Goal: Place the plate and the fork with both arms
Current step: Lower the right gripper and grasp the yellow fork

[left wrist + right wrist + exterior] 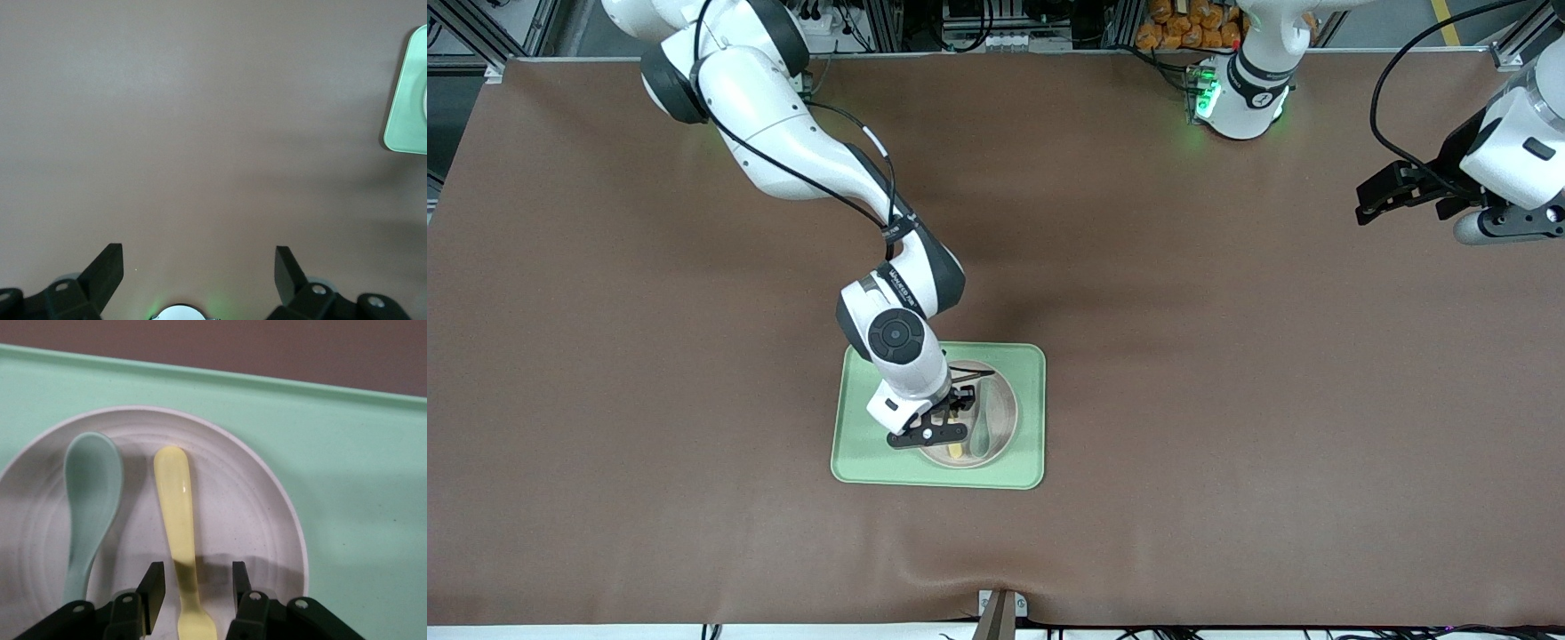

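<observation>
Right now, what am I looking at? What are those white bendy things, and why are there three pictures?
The white bendy things are two robot arms. Each ends in a black two-fingered tool for picking things up. One picture looks down on the whole brown table. The other two come from small cameras on each arm's wrist.

On the table lies a green tray. On it sits a small round plate, with a yellow fork and a grey-green spoon lying on it.

The right tool is over the plate, its fingers open on either side of the fork, not yet squeezing it. The left tool waits open over bare table, holding nothing.
</observation>
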Tool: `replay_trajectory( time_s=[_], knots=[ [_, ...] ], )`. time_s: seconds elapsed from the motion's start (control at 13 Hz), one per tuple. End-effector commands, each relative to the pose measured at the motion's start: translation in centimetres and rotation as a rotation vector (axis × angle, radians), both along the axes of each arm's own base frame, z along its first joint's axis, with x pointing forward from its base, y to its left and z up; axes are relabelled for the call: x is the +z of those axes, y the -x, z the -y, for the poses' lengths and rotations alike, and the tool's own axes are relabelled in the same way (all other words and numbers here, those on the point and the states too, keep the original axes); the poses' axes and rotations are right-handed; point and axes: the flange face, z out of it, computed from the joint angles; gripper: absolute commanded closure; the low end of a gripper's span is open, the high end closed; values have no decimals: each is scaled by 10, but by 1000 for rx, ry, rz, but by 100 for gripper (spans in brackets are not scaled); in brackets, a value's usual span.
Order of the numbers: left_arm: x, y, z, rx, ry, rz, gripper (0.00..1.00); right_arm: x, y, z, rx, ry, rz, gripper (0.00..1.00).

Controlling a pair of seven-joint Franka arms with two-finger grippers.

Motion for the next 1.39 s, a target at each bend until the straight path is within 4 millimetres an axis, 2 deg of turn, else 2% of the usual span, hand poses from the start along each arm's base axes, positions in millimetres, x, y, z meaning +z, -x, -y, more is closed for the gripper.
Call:
replay_trajectory(
  time_s=[0.0, 0.15, 0.23, 0.31, 0.62, 0.69, 0.85, 1.0, 1.16, 1.24, 1.31],
  knots=[
    [5, 4, 5, -29, -11, 12, 0, -5, -2, -7, 0, 21, 24, 56],
    [5, 4, 8, -32, -9, 12, 0, -6, -1, -8, 2, 21, 24, 69],
    [5, 4, 8, -32, -11, 12, 0, -6, -1, -8, 5, 24, 25, 87],
    [6, 3, 7, -30, -10, 17, 0, -3, -2, -8, 3, 22, 28, 100],
    [5, 4, 7, -31, -8, 15, 0, 13, -4, -8, -7, 11, 18, 100],
    [5, 5, 6, -29, -8, 15, 0, 25, -7, -5, -14, 6, 15, 100],
    [6, 6, 5, -26, -10, 9, 0, 48, -23, 23, -60, -11, -14, 100],
    [5, 5, 5, -27, -9, 9, 0, 66, -47, 75, -135, -101, -91, 100],
    [5, 6, 7, -31, -9, 9, 0, 73, -65, 123, -161, -190, -137, 100],
    [6, 6, 7, -31, -9, 10, 0, 75, -69, 137, -169, -220, -153, 100],
    [5, 5, 6, -29, -9, 9, 0, 64, -67, 149, -152, -217, -186, 100]
  ],
)
